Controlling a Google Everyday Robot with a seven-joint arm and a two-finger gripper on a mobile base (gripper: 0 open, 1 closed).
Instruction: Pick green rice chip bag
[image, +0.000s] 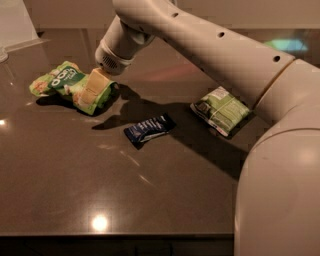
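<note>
cream arm (210, 45), dark holes, tan jaws at bag (59, 80).

The hand (88, 94) hangs low over the green rice chip bag (61, 80).

The table (75, 200) is a dark brown slab, smooth and polished, glossy enough to mirror bright light spots near its front edge. The arm (210, 45) has a pale cream moulded shell, plastic by the look of it, smooth with a soft satin sheen. The gripper (88, 94), at the far left over the right end of the green rice chip bag (60, 81), looks matt and tan. The bag is soft, crinkled plastic film, lightly shiny. The dark blue wrapper (149, 129) in the middle is creased, glossy film; the darker green packet (220, 111) at the right is flat, shiny plastic.
</note>
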